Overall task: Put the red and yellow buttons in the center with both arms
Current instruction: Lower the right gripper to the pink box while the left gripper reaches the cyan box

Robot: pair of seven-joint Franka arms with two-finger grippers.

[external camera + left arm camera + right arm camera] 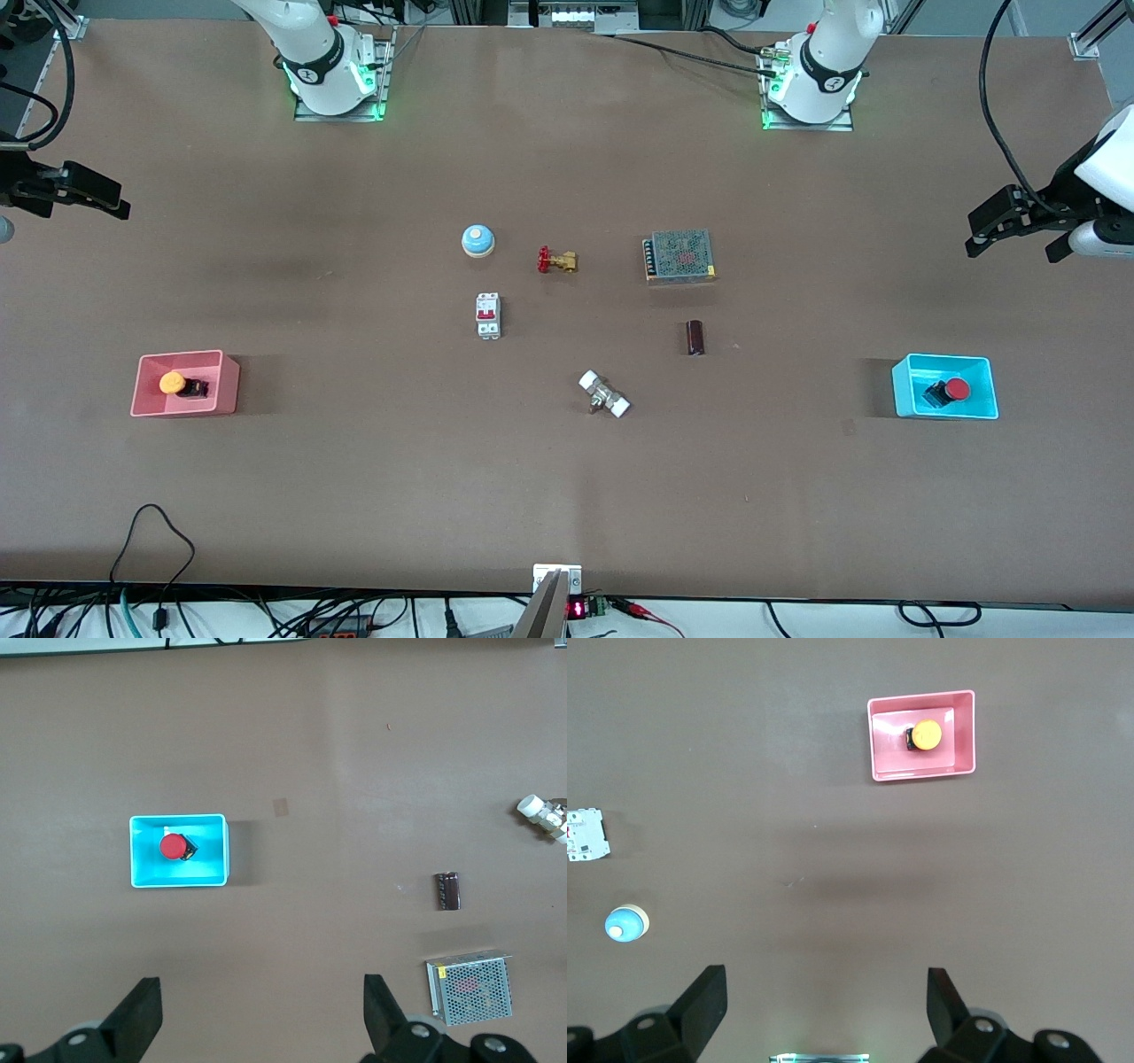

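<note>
The orange-yellow button [173, 383] lies in the pink bin [226, 383] toward the right arm's end of the table; it also shows in the right wrist view [927, 734]. The red button [956, 389] lies in the cyan bin [904, 390] toward the left arm's end; it also shows in the left wrist view [173, 846]. My right gripper [80, 199] [827, 1005] is open and empty, high over the table at its own end. My left gripper [1014, 237] [263, 1010] is open and empty, high over its end. The brown center [567, 337] holds other parts.
Around the middle lie a blue-and-white bell [477, 240], a red-handled brass valve [556, 260], a mesh-topped metal box [680, 256], a white breaker [488, 315], a dark cylinder [695, 338] and a white-capped fitting [604, 394]. Cables run along the table edge nearest the front camera.
</note>
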